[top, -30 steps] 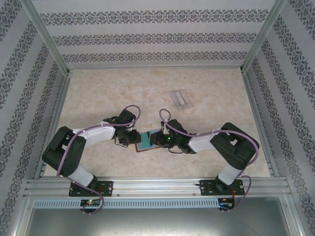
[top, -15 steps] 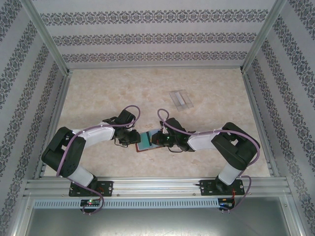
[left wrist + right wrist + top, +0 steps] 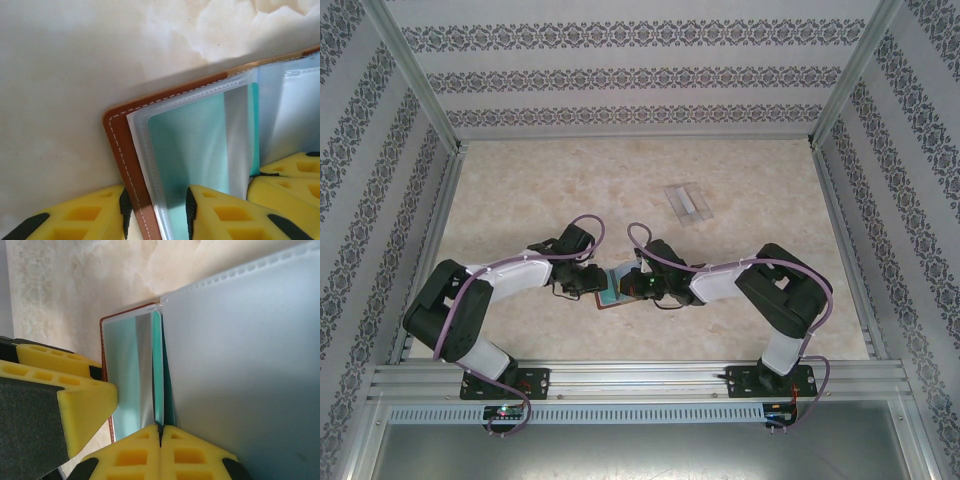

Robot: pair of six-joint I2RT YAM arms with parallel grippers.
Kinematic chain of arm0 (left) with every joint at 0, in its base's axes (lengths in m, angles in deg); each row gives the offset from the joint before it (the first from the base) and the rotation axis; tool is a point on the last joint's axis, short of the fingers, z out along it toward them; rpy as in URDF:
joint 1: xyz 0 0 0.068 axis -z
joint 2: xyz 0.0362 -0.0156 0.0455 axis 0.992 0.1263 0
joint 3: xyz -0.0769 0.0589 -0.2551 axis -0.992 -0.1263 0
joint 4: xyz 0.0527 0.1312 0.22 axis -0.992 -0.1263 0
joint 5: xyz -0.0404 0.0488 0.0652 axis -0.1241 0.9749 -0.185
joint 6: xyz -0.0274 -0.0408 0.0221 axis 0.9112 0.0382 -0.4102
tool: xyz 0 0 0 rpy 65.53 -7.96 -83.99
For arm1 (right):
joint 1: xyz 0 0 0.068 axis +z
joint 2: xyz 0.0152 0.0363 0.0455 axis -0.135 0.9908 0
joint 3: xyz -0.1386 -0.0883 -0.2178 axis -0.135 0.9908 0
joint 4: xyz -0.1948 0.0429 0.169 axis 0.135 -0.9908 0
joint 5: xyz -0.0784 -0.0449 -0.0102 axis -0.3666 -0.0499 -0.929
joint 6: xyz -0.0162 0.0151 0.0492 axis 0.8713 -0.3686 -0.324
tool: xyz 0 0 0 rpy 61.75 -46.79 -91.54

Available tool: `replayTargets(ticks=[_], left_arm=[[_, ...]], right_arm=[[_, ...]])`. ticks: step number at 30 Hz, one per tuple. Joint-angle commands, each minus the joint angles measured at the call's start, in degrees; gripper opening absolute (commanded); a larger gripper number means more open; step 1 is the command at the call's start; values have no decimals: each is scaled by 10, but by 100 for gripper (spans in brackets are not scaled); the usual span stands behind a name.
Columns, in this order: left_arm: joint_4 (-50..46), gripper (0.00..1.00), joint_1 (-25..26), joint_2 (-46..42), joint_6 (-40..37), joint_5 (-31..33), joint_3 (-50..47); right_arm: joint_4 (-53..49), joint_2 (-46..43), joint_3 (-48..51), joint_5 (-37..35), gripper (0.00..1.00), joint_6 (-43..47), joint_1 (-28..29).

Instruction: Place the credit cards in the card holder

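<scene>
Card holder (image 3: 611, 293), brown with clear sleeves, is being held open flat on the table (image 3: 750, 180), close to the middle of its near edge. Its stitched border is being straddled by the left gripper (image 3: 156, 212), whose fingers are being held spread, one resting on a sleeve with a teal card (image 3: 200, 145) inside. The same card's protruding edge is at the tips of the right gripper (image 3: 160, 434), fingers pressed together, at the sleeve's mouth. A clear case (image 3: 688, 203) is lying well apart, toward the far edge.
</scene>
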Motion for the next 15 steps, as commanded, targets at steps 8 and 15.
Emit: replayTargets(ticks=[8, 15], left_arm=[[63, 38, 7, -15, -7, -13, -10], [61, 36, 6, -2, -11, -16, -2]], right_arm=[[-55, -50, -2, -19, 23, 39, 3], [-59, -35, -12, -19, 17, 43, -1]])
